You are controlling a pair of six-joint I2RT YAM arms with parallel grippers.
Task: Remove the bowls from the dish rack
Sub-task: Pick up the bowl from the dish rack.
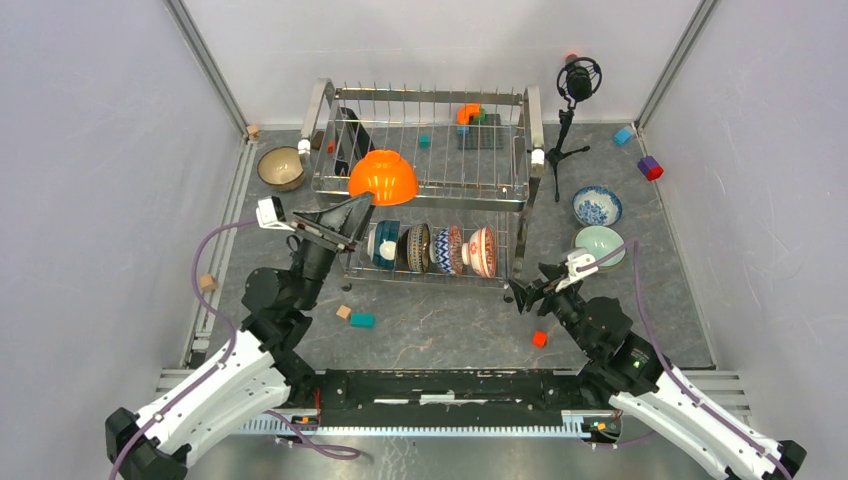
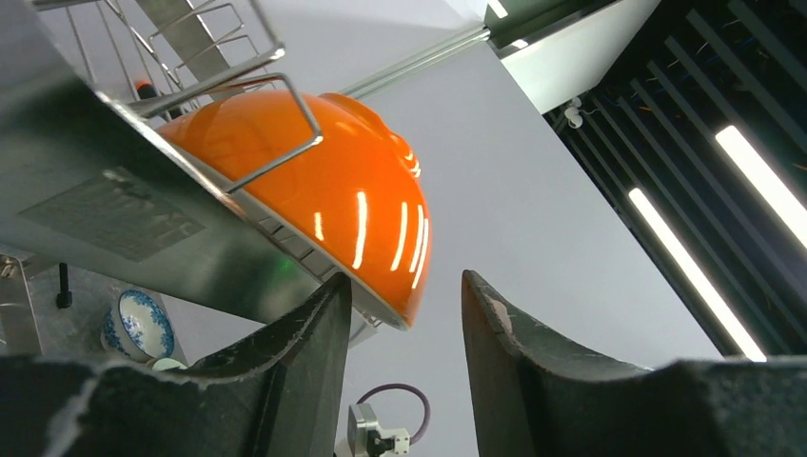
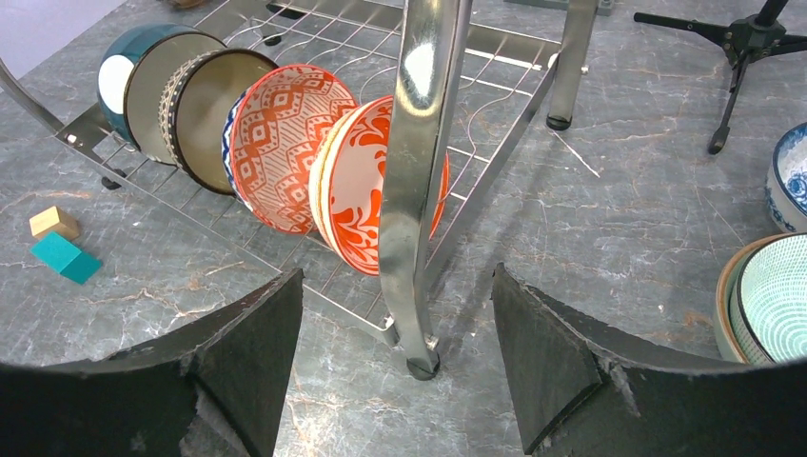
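Seen from above, the dish rack (image 1: 450, 201) fills the middle of the counter (image 1: 440, 330). An orange bowl (image 1: 383, 178) lies upside down at the 8 o'clock corner of its upper tier, and a row of bowls (image 1: 435, 248) stands on edge in the lower tier. This view shows the bowls already on the counter. A blue-and-white bowl (image 1: 597, 206) sits at the rack's 3 o'clock, a pale green bowl (image 1: 600, 243) at 4 o'clock and a brown-gold bowl (image 1: 281, 168) at 10 o'clock.

The left wrist camera looks up from underneath. It alone shows the orange bowl's (image 2: 333, 200) rim jutting past the rack's edge into the gap of the left end effector (image 2: 404, 324). The fingers (image 2: 305, 352) are part spread. One lies against the rim and the other stands clear of it, so nothing is pinched.

The right wrist camera shows the patterns on the lower bowls, the nearest being a red-and-white bowl (image 3: 357, 190). The right end effector (image 3: 395, 314) is spread wide on either side of the rack's 5 o'clock corner post (image 3: 423, 143). It holds nothing.
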